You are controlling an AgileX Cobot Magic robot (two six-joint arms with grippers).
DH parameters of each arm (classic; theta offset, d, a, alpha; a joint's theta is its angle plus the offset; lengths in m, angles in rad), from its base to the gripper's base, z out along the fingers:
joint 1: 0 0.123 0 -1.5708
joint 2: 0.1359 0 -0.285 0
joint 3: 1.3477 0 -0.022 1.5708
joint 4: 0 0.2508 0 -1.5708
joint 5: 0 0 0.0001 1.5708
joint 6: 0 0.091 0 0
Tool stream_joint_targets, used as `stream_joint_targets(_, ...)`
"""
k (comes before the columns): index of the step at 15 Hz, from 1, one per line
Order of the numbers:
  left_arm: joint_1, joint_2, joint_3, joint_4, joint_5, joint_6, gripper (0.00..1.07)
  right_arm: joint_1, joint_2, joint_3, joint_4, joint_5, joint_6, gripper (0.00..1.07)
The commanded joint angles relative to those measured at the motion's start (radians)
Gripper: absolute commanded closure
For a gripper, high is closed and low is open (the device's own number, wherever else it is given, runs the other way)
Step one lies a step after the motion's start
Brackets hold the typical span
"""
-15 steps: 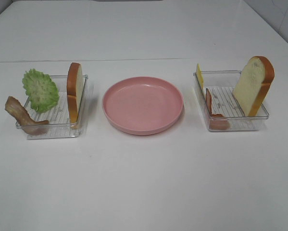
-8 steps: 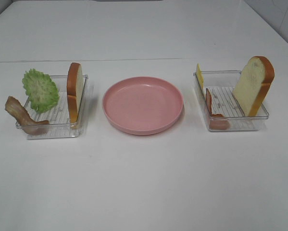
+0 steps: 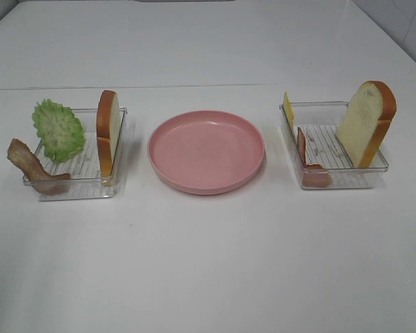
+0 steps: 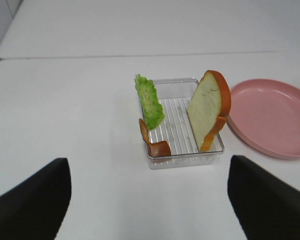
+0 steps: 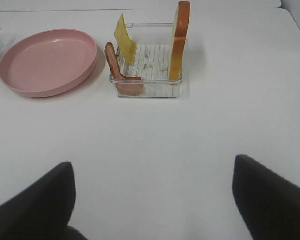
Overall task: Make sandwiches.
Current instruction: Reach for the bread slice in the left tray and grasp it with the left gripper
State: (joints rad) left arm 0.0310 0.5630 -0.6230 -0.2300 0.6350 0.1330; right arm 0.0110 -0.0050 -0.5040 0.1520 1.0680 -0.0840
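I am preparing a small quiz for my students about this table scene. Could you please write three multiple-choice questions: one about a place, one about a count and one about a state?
1. Where is the lettuce?
A. in the left tray
B. on the pink plate
C. on the bare table

2. How many bread slices are there?
A. one
B. two
C. three

3. In what state is the pink plate?
A. nothing on it
B. holding bread
C. holding cheese

Answers:
1 A: the lettuce stands in the left tray.
2 B: one slice stands in the left tray and one in the right tray.
3 A: only its pink surface shows.
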Motion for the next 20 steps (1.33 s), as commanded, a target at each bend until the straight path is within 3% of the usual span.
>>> stream_joint_targets(1, 0.004, 0.218, -0.118, -0.054, 0.058, 0.002, 0.26, -0.005, -0.014, 0.003, 0.002, -0.009, 0.007, 0.27)
stream_joint_targets(5, 0.004, 0.644, -0.434, -0.148, 0.309, 0.004, 0.26, -0.005, -0.014, 0.003, 0.002, -0.009, 0.007, 0.27)
stream_joint_targets(10, -0.113, 1.002, -0.729, -0.144, 0.442, -0.005, 0.26, -0.005, -0.014, 0.003, 0.002, -0.009, 0.007, 0.27)
stream_joint_targets(13, -0.205, 1.205, -0.935, -0.057, 0.548, -0.109, 0.27, -0.005, -0.014, 0.003, 0.002, -0.009, 0.007, 0.27)
stream_joint_targets(14, -0.252, 1.293, -1.038, 0.019, 0.588, -0.174, 0.27, -0.005, -0.014, 0.003, 0.002, -0.009, 0.007, 0.27)
stream_joint_targets(16, -0.312, 1.405, -1.173, 0.122, 0.646, -0.232, 0.29, -0.005, -0.014, 0.003, 0.002, -0.009, 0.007, 0.27)
stream_joint_targets(20, -0.372, 1.551, -1.329, 0.161, 0.653, -0.315, 0.3, -0.005, -0.014, 0.003, 0.002, -0.009, 0.007, 0.27)
